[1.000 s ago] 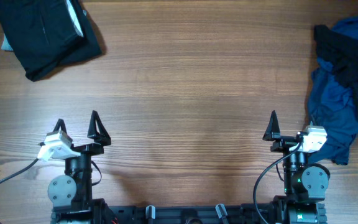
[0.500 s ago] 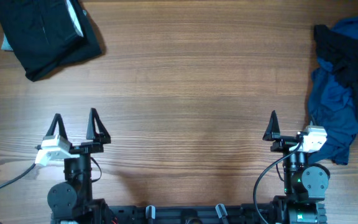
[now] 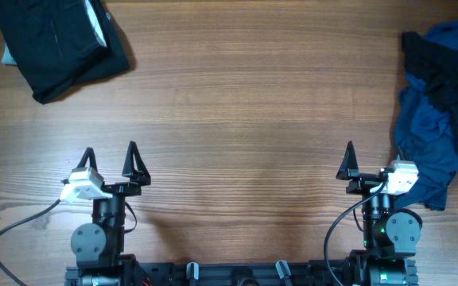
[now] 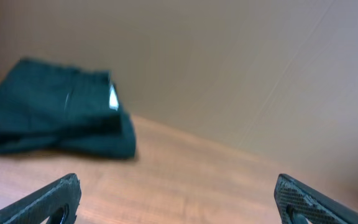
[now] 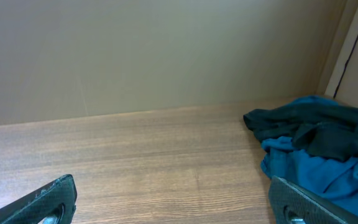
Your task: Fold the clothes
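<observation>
The clothes, black shorts, lie in a folded bundle at the table's far left corner, with a pale lining patch showing on top. They also appear in the left wrist view, the shorts far ahead and to the left. My left gripper hovers near the front edge, open and holding nothing, well short of the shorts. In its own view the left gripper has only bare wood between its fingers. My right gripper stands open at the front right, and in its wrist view the right gripper is likewise empty.
A heap of royal-blue and navy garments lies along the right edge, close beside my right gripper, and shows as the blue heap in the right wrist view. A sliver of light-blue fabric pokes out under the shorts. A beige wall stands behind the table.
My left gripper has swung a little to the right and stayed open. The right arm and both piles of clothing have not moved.
</observation>
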